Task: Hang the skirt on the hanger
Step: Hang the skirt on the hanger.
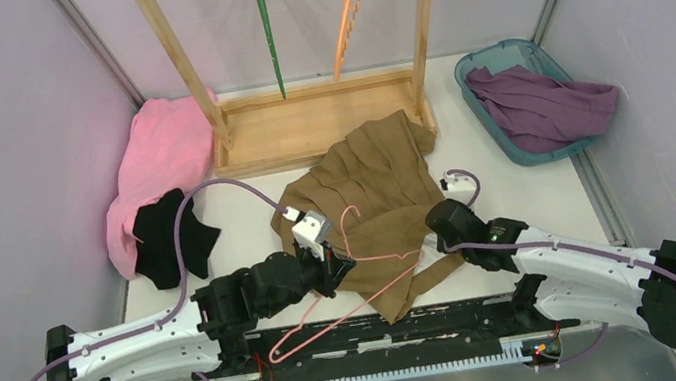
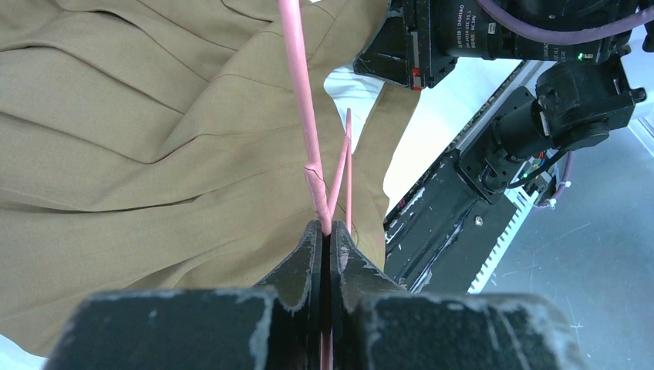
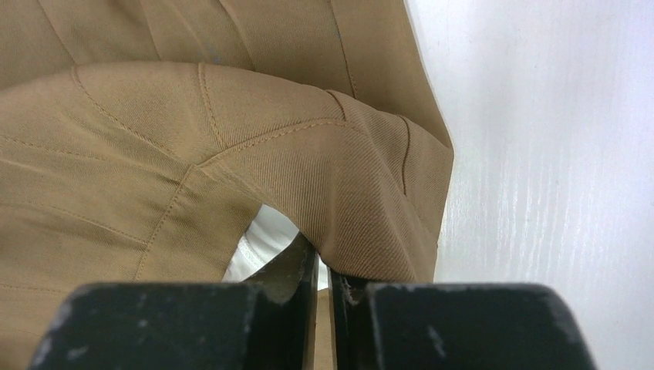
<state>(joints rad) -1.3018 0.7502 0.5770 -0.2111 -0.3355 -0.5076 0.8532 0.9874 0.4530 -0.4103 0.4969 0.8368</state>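
A tan pleated skirt (image 1: 376, 185) lies crumpled on the white table in front of the wooden rack. A pink wire hanger (image 1: 332, 315) is held up over the skirt's near edge, hook toward the skirt. My left gripper (image 1: 337, 263) is shut on the hanger's neck, seen in the left wrist view (image 2: 325, 228) with the pink wire (image 2: 301, 100) running up over the skirt (image 2: 139, 146). My right gripper (image 1: 433, 233) is shut on a fold of the skirt's waistband edge (image 3: 362, 193), lifting it slightly off the table; its fingertips (image 3: 322, 258) pinch the cloth.
A wooden hanging rack (image 1: 318, 118) stands at the back with a green hanger (image 1: 267, 29) and an orange hanger (image 1: 350, 12). Pink cloth (image 1: 159, 167) and black cloth (image 1: 170, 241) lie at left. A blue basket (image 1: 497, 61) holds purple cloth (image 1: 544, 104) at right.
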